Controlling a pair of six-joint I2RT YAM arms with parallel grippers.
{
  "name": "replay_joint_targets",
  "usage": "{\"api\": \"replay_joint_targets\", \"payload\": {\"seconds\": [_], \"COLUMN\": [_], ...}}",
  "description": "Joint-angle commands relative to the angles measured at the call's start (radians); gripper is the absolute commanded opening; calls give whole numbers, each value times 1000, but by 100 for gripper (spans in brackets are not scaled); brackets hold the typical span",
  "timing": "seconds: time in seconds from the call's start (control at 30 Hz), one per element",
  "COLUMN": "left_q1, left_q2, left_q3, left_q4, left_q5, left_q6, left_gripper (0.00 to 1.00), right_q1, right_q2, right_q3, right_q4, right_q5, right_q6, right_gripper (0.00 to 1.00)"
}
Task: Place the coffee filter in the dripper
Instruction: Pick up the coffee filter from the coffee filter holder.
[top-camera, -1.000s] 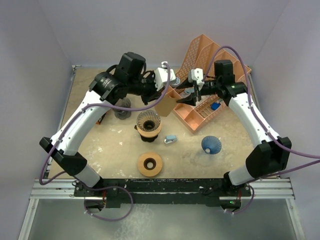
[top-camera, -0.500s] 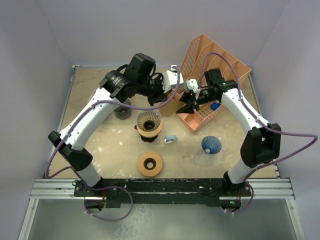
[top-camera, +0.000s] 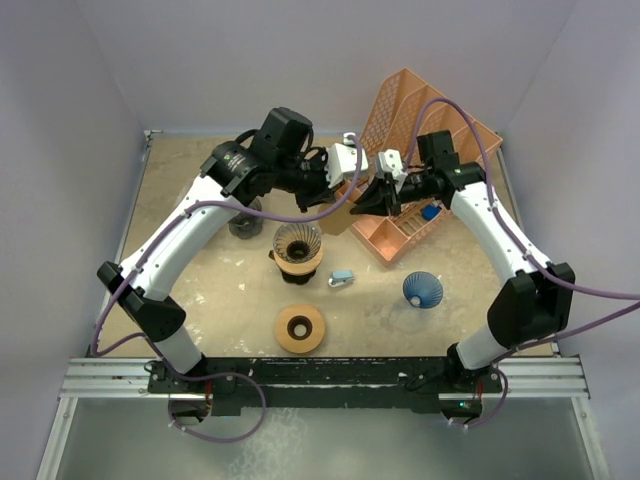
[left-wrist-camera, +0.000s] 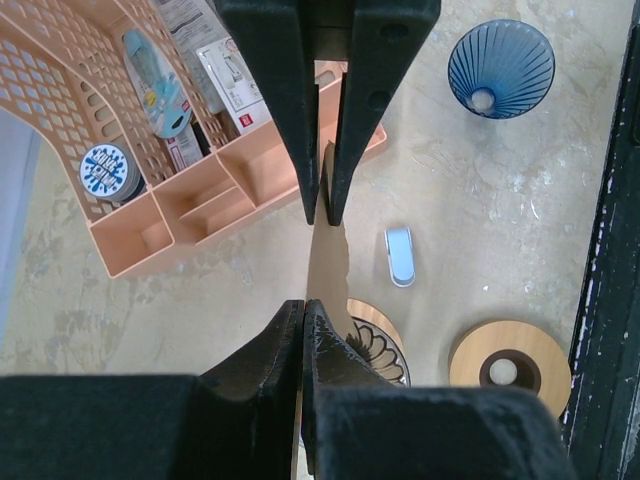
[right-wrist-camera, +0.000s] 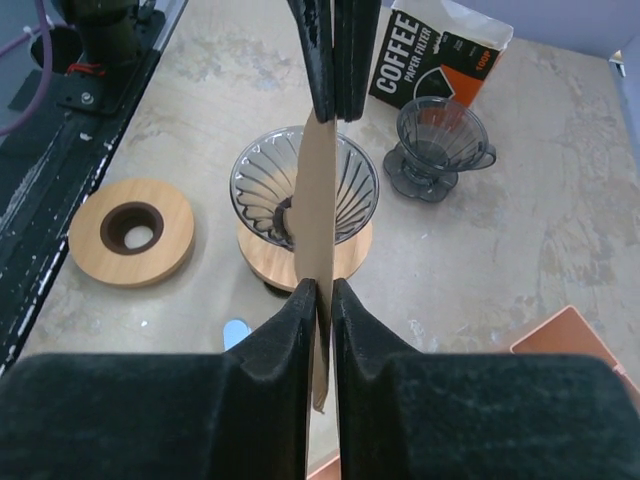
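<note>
Brown paper, wafer-thin from both wrist views: that's the coffee filter (right-wrist-camera: 318, 200), seen edge-on, flat and unopened, with a slightly ragged rim. It's up in the air over the far middle of the bench (top-camera: 230, 290), pinched from two sides and not in any dripper.

Left gripper (left-wrist-camera: 303, 308) is fully closed, its two black fingers pressed onto one end of the paper. Right gripper (right-wrist-camera: 323, 288) has its jaws drawn in tight on the opposite end, with only the sheet between them. The two sets of fingertips point at each other and the paper bridges the small gap.

Left arm (top-camera: 200, 215) arcs up from the near-left base and sweeps right across the far side, its wrist slanting down. Right arm (top-camera: 490, 225) rises from the near-right base and bends left, its wrist meeting the other just in front of the orange organiser (top-camera: 420, 170).

Down on the bench, the clear ribbed dripper (top-camera: 298, 243) sits on its wooden collar, nearer and to the left of the meeting point. A blue dripper (top-camera: 422, 290) stands to the near right, a wooden ring (top-camera: 300, 328) lies at the near centre, and a grey dripper (right-wrist-camera: 440, 145) stands beside the filter packet (right-wrist-camera: 440, 55) on the far left.
</note>
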Motion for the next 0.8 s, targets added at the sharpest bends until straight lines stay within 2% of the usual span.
{"api": "replay_joint_targets", "payload": {"seconds": [0.0,0.07,0.2,0.3,0.43,0.5,0.63,0.77], "left_q1": [-6,-6,-6,-4,-2,6,67,149], "left_q2": [-30,-34,-52,-79,-147,-190,-241,-286], "left_q3": [7,8,4,-10,-61,-102,-140,-192], "left_q4": [23,33,60,84,134,166,198,227], "left_q5": [-1,-5,-19,-37,-101,-118,-63,30], "left_q6": [12,11,1,-4,-9,-7,-39,-82], "left_gripper": [0,0,2,16,45,54,62,65], "right_q1": [6,6,6,7,4,3,-22,-68], "right_q2": [-40,-52,-89,-129,-199,-247,-340,-413], "right_q3": [-20,-30,-52,-72,-118,-152,-218,-265], "right_q4": [75,111,198,285,408,482,622,675], "right_q5": [-14,-5,23,49,100,133,198,214], "right_q6": [97,132,217,311,431,498,619,687], "right_gripper": [7,0,0,0,0,0,0,0]}}
